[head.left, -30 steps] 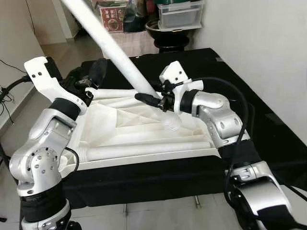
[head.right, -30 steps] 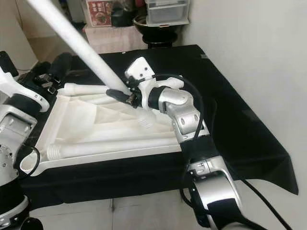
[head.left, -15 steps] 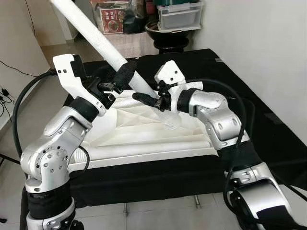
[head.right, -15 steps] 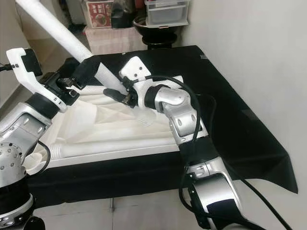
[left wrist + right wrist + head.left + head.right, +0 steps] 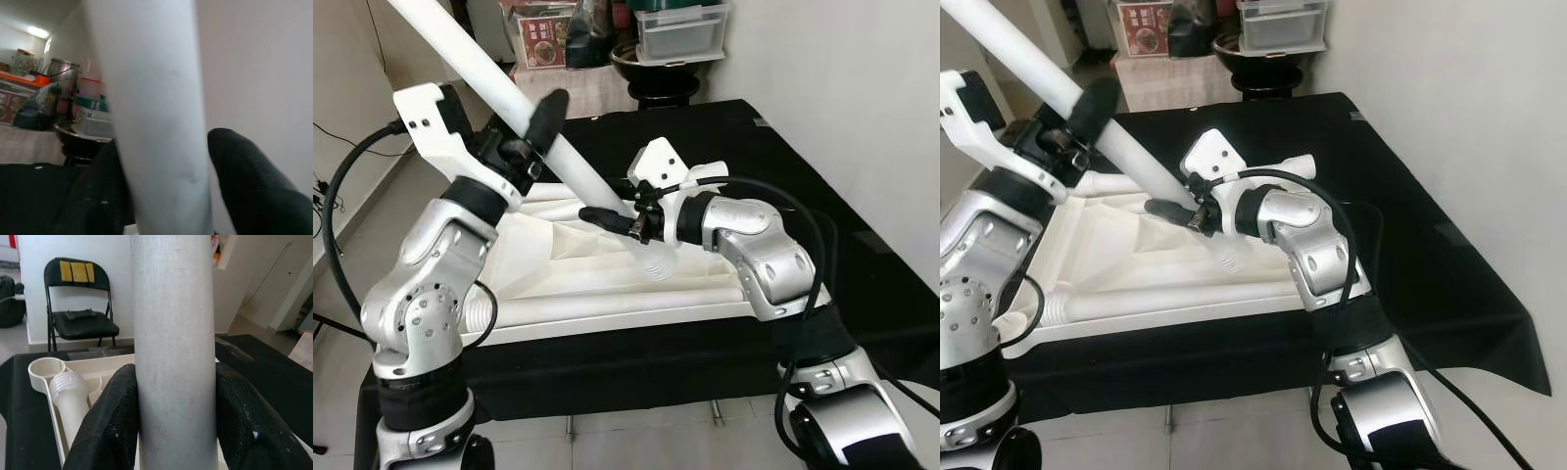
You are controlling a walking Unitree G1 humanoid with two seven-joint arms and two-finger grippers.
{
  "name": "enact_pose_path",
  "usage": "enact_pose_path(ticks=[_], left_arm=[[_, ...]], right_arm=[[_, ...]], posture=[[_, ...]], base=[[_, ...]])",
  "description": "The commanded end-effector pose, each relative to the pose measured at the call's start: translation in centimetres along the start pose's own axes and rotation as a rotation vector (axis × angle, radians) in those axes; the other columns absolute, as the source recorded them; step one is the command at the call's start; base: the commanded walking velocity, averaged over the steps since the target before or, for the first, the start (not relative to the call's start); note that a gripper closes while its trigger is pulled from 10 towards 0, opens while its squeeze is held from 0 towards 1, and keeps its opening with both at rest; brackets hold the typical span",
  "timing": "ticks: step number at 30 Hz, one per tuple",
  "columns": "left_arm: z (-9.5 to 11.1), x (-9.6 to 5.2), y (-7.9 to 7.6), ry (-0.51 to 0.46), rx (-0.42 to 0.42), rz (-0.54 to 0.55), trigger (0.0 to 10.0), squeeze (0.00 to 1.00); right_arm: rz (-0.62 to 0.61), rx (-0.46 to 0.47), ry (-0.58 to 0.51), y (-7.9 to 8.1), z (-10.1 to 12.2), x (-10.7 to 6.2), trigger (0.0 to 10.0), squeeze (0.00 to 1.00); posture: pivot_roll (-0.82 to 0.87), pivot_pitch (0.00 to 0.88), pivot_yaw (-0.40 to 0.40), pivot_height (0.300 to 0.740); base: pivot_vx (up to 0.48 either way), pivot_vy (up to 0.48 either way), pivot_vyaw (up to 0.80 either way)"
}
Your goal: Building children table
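Note:
A white plastic table top (image 5: 597, 274) lies upside down on a black-covered surface (image 5: 734, 127). A long white table leg (image 5: 480, 69) slants from the upper left down to the top's middle, and its threaded lower end (image 5: 656, 262) sits just above the top. My right gripper (image 5: 607, 208) is shut on the leg near that end, its black pads (image 5: 107, 426) pressing both sides. My left gripper (image 5: 536, 122) is shut on the same leg higher up, with one finger (image 5: 244, 181) on each side. Two more legs lie in the top, along its front (image 5: 617, 304) and back (image 5: 558, 191).
A white wall (image 5: 862, 98) stands close on the right. Behind the surface are a black bowl on a stand (image 5: 656, 69) and clear storage boxes (image 5: 680, 29). A black folding chair (image 5: 80, 308) stands by the far wall. The surface's front edge (image 5: 607, 372) is close to my body.
My left arm swung up from the table top's left corner and closed its fingers around the slanted leg. The right gripper kept its hold and shifted slightly left.

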State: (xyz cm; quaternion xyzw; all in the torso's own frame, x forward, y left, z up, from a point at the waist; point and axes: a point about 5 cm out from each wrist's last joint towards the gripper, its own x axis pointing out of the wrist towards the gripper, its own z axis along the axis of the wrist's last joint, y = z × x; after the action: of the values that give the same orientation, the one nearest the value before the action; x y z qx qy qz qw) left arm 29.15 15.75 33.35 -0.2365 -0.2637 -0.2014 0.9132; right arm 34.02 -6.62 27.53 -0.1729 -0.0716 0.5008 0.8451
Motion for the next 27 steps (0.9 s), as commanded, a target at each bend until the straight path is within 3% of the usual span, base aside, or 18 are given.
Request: enact_pose_path(ticks=[1,7,13,14,15,23,24,27], left_arm=[[0.7,0.2,-0.2,-0.044,-0.027,-0.016,0.0,0.00],[0.9,0.3,0.0,-0.059,-0.136,-0.015,0.0,0.00],[0.6,0.3,-0.2,-0.033,-0.160,-0.035,0.0,0.00],[0.3,0.4,-0.4,-0.011,-0.152,-0.050,0.0,0.00],[0.0,0.4,-0.6,0.014,-0.121,-0.069,0.0,0.00],[-1.3,0.4,-1.6,0.101,-0.029,-0.169,0.0,0.00],[-1.5,0.5,-1.8,0.111,-0.020,-0.182,0.0,0.00],[-1.9,0.7,-2.1,0.127,-0.019,-0.206,0.0,0.00]], right_arm=[[0.013,0.020,-0.005,0.4,0.0,0.3,10.0,0.00],[0.028,0.027,-0.037,1.1,0.1,0.5,10.0,0.00],[-0.029,0.009,-0.077,1.2,0.0,0.6,10.0,0.00],[-0.043,0.016,-0.075,1.2,-0.3,0.7,10.0,0.07],[-0.047,0.040,-0.061,1.3,-0.7,0.9,10.0,1.00],[-0.072,0.070,0.064,1.9,-2.5,2.2,10.0,1.00],[-0.051,0.093,0.103,2.4,-2.8,2.8,10.0,0.00],[-0.033,0.130,0.156,3.1,-3.0,3.6,10.0,0.00]], posture=[[-0.09,0.046,0.081,0.740],[-0.09,0.042,0.079,0.740],[-0.09,0.039,0.078,0.740],[-0.09,0.035,0.076,0.740],[-0.09,0.035,0.076,0.740],[-0.08,0.033,0.072,0.740],[-0.09,0.035,0.072,0.740],[-0.09,0.032,0.069,0.740]], base=[[0.000,0.000,0.00],[0.000,0.000,0.00],[0.000,0.000,0.00],[0.000,0.000,0.00],[0.000,0.000,0.00],[0.000,0.000,0.00],[0.000,0.000,0.00],[0.000,0.000,0.00]])
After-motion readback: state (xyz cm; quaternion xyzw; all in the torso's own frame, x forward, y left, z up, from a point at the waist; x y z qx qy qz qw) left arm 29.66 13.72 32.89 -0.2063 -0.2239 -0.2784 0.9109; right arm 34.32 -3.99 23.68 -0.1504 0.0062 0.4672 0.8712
